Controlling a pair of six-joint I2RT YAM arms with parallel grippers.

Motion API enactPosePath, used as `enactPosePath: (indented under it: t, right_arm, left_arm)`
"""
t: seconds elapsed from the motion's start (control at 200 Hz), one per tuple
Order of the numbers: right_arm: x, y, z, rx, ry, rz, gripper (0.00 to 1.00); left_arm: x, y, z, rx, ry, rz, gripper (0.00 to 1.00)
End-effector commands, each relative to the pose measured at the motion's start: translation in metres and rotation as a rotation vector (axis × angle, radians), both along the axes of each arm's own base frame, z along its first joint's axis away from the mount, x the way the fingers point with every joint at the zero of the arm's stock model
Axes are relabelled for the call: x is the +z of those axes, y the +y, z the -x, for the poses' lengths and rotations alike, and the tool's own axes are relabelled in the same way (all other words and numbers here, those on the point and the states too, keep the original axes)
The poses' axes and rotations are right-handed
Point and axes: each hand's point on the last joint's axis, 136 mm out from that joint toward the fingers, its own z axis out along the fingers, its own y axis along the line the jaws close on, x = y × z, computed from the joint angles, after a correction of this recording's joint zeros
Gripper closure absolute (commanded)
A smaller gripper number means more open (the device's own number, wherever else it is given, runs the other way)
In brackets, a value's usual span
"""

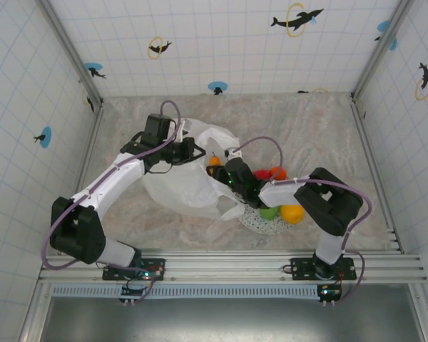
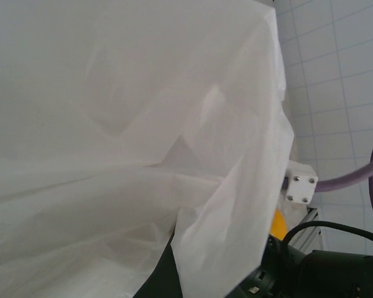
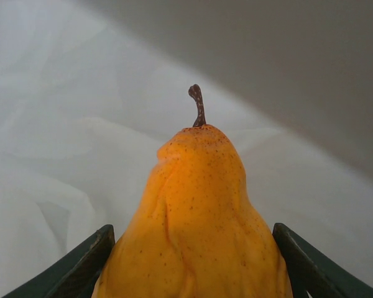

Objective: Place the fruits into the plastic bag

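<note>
While my left gripper is clenched on the upper edge of the plastic bag, the bag's thin white film hangs in loose folds close in front of the left wrist camera. The bag lies crumpled on the marbled table, with its mouth facing my right arm.

My right gripper is grasping an orange pear. Its two dark fingers press against the pear's wide lower flanks, and the brown stem points away from the wrist. The pear is at the mouth of the bag, with white film directly behind it.

Just right of the bag, a green fruit and a yellow-orange fruit rest on a speckled plate. A red fruit and an orange fruit sit near the bag, beyond my right forearm. I cannot tell whether these two are on the plate.
</note>
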Motion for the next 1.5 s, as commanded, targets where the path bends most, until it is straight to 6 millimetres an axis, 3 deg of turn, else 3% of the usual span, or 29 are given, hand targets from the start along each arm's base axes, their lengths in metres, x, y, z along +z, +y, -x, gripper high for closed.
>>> enactPosePath:
  t: [0.0,0.175,0.405,0.676,0.836,0.981,1.156,1.336,1.491]
  right_arm:
    - [0.01,0.017,-0.012,-0.06,0.07,-0.135,0.56]
    - [0.001,0.024,-0.027,-0.159,0.141,-0.236,0.53]
    - [0.006,0.044,-0.042,-0.178,0.171,-0.286,0.44]
    - [0.029,0.059,-0.03,-0.026,0.121,-0.338,0.19]
    - [0.035,0.051,-0.018,0.018,0.072,-0.343,0.11]
    - [0.04,0.043,-0.01,0.054,0.025,-0.289,0.12]
    - [0.039,0.02,0.001,0.053,-0.03,-0.142,0.15]
    - [0.04,-0.003,0.028,0.077,-0.109,0.025,0.18]
    - [0.039,-0.026,0.048,0.1,-0.158,0.19,0.18]
  left_arm:
    - [-0.003,-0.008,0.001,-0.042,-0.002,0.026,1.0]
    - [-0.012,-0.01,0.001,-0.058,0.015,0.032,1.0]
    - [-0.016,-0.012,-0.002,-0.07,0.005,0.036,1.0]
    - [-0.007,-0.004,-0.01,-0.056,-0.014,0.067,1.0]
    - [0.0,0.004,-0.013,-0.037,-0.045,0.076,1.0]
    - [0.002,0.011,-0.015,-0.024,-0.06,0.075,1.0]
    - [0.0,0.02,-0.017,-0.02,-0.098,0.034,1.0]
    - [-0.011,0.038,-0.021,-0.015,-0.174,-0.083,1.0]
    - [-0.009,0.042,-0.018,-0.061,-0.236,-0.105,1.0]
